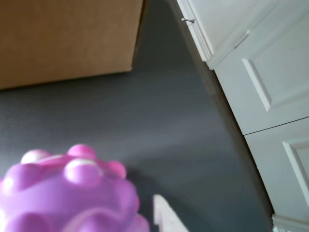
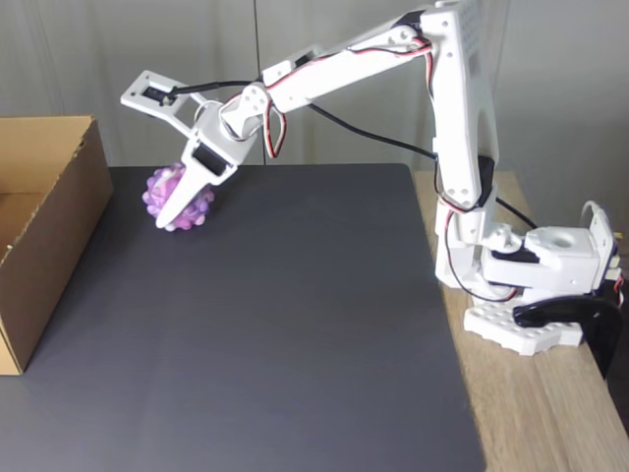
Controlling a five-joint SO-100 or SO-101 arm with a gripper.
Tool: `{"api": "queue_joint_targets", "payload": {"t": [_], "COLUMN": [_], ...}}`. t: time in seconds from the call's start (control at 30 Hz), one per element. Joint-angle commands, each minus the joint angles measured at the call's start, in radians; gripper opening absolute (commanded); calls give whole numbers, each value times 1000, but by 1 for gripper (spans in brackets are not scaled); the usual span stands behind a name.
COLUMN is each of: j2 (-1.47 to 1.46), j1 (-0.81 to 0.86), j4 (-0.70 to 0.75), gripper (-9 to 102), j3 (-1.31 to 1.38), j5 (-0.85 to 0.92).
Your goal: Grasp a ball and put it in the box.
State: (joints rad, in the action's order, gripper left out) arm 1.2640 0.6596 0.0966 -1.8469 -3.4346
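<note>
- I saw the claw (image 2: 183,208) open around the ball (image 2: 178,200), seemingly just above the tabletop (image 2: 295,324).
- The box (image 2: 54,236) lay to the claw's left in the fixed view, so I judged the carry ran that way.

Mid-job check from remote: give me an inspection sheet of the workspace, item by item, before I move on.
Surface: dark mat on a wooden table.
Job's things: ball at the mat's far left in the fixed view, not in the box; box open at the left edge.
Clutter: nothing seen.
Gripper: gripper open around the ball.
Cables: black and red wires run along the arm, off the mat.
Surroundings: white panelled doors in the wrist view; grey wall behind.
</note>
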Motion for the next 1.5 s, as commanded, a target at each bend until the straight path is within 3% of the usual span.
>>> {"api": "queue_joint_targets", "payload": {"t": [0.0,0.6,1.1,1.47], "j2": [2,-58,163,379], "j1": [-14,-18,-12,-137], "j4": [-14,-29,55,124], "gripper": [49,23,22,22], "j3": [44,106,106,124], "j5": [-32,-69,-2,40]}}
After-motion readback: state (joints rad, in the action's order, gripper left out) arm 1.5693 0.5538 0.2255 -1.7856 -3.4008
